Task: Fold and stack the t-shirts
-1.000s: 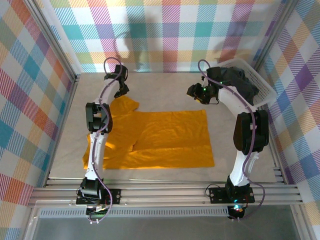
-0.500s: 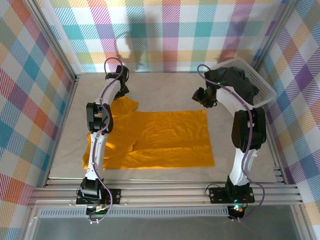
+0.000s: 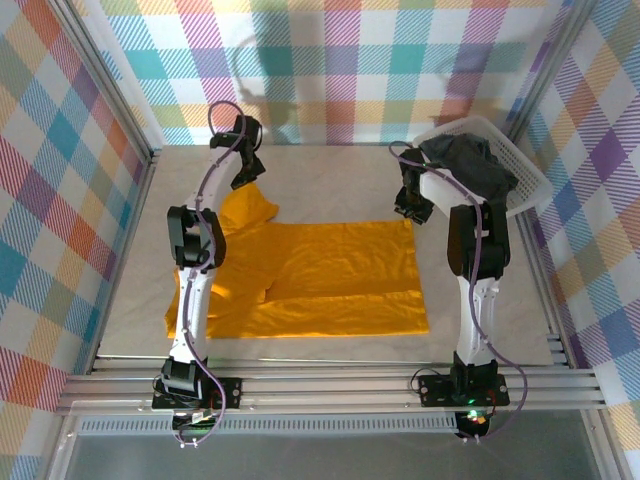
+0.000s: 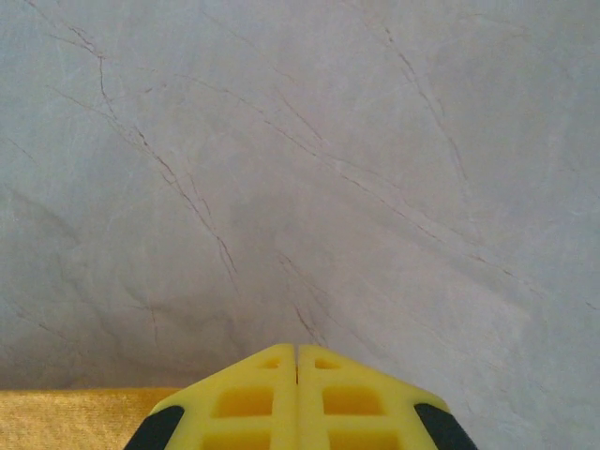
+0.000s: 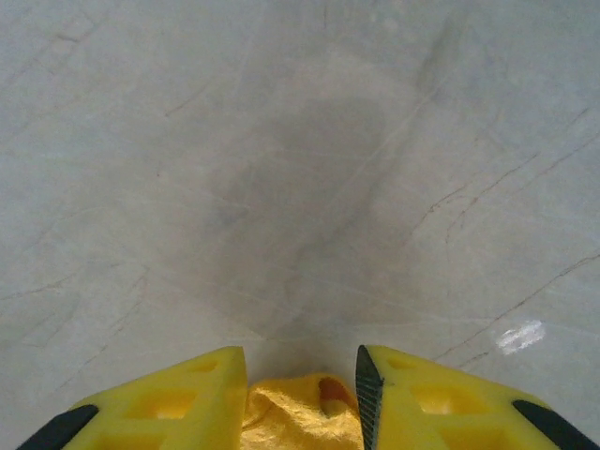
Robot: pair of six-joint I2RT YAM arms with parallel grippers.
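The mustard-orange t-shirt [image 3: 320, 275] lies spread flat mid-table. The black t-shirt [image 3: 470, 165] is heaped in the white basket [image 3: 530, 163]. My left gripper [image 3: 246, 176] hangs at the shirt's far left sleeve. In the left wrist view its fingers [image 4: 297, 351] are pressed shut, and an orange cloth edge [image 4: 75, 417] runs under them at lower left; whether cloth is pinched I cannot tell. At the shirt's far right corner is my right gripper [image 3: 412, 206]. Its jaws [image 5: 298, 352] stand apart around a bunched fold of orange cloth [image 5: 300, 412].
The grey table cover [image 3: 330, 170] stretches behind the shirt to the checked back wall. The basket stands tilted in the far right corner, close to the right arm. Metal frame rails [image 3: 330, 385] run along the near edge.
My right gripper moved right and down onto the shirt's far right corner and its jaws narrowed. My left gripper shut at the sleeve, which has drawn up slightly.
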